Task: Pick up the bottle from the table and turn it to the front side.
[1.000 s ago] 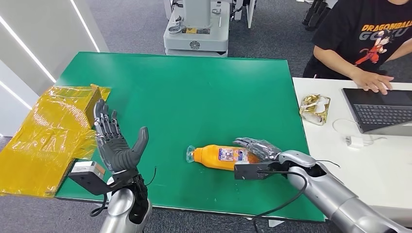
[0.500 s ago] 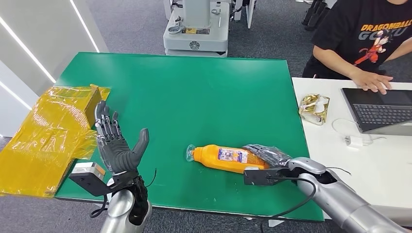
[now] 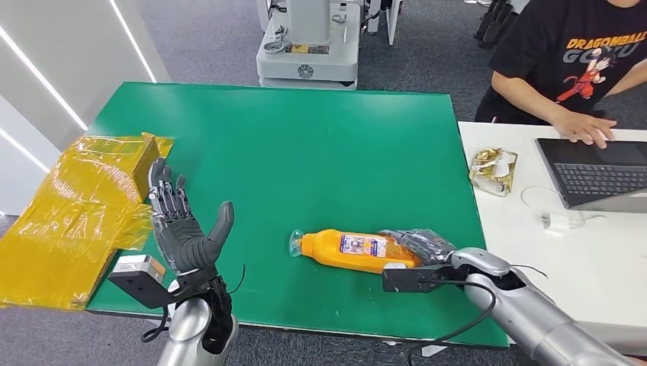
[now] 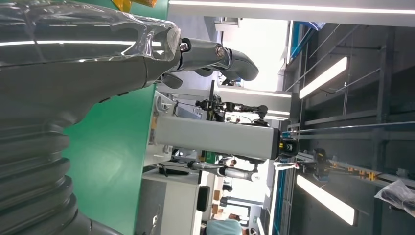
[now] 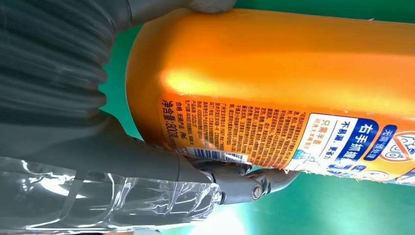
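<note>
On the green table (image 3: 305, 145), toward its near edge, the orange bottle (image 3: 347, 249) lies on its side, clear cap end pointing away from the right hand (image 3: 418, 245), label (image 3: 362, 245) facing up and partly turned. The right hand sits at the bottle's base end, dark fingers (image 3: 412, 238) wrapped over the far side of the body. In the right wrist view the bottle (image 5: 274, 73) lies just off the palm, with the grey thumb (image 5: 210, 5) on one side and a finger (image 5: 244, 183) curled under the printed label (image 5: 274, 137) on the other, so that hand grips the bottle. Whether the bottle is off the table surface cannot be told; it looks to be resting on it or just above.

Left of the bottle, near the table's front-left corner, the left hand (image 3: 179, 225) is raised, palm toward the bottle, fingers spread wide, holding nothing. The left wrist view shows its fingers (image 4: 220, 56) extended over the green surface (image 4: 107, 161), nothing between them.

Beside the left hand, at the table's left edge, lies a yellow wrapped box (image 3: 76, 206), with its film trailing past the table edge. To the right of the green table stands a white desk (image 3: 580, 259) with a crumpled foil wrapper (image 3: 494, 171) and a laptop (image 3: 599, 174); a person in a black T-shirt (image 3: 568, 53) rests a hand (image 3: 584, 126) at the laptop. Beyond the table's far edge stands a grey machine base (image 3: 307, 57).
</note>
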